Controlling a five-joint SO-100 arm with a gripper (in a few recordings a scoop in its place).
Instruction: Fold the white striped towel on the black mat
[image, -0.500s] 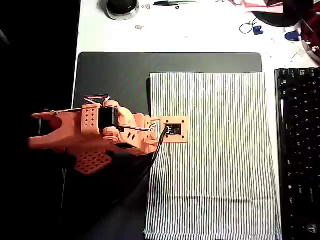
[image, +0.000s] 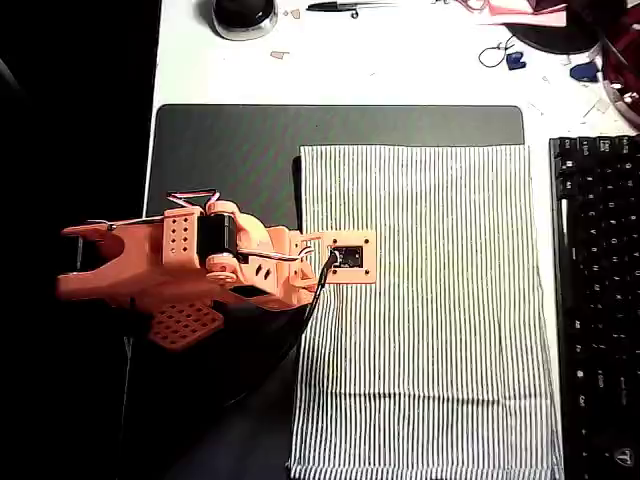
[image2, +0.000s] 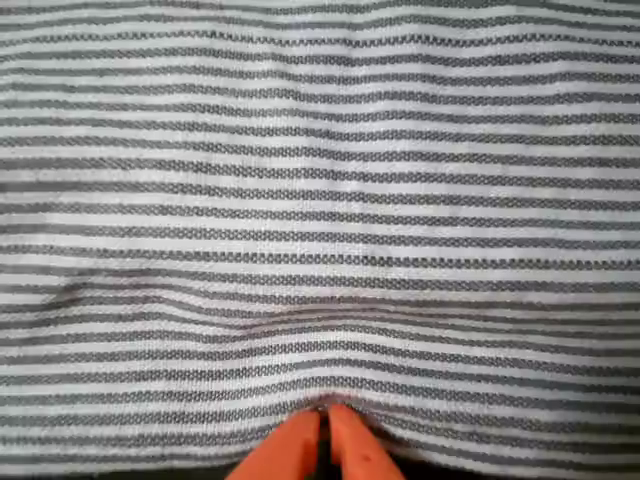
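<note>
Orange hand, fingertips pressed together, pinches the left edge of the white striped towel on the black mat.

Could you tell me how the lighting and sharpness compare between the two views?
Overhead view: left side falls into near-black shadow, the white striped towel is bright and slightly soft, the black mat matte without glare. Wrist view: evenly lit, weave sharp mid-frame, the gripper a little blurred at the bottom.

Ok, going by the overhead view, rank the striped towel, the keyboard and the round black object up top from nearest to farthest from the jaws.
1. Striped towel: directly under the gripper, at its left edge.
2. Round black object: top edge, above the arm.
3. Keyboard: far right, beyond the towel.
</note>
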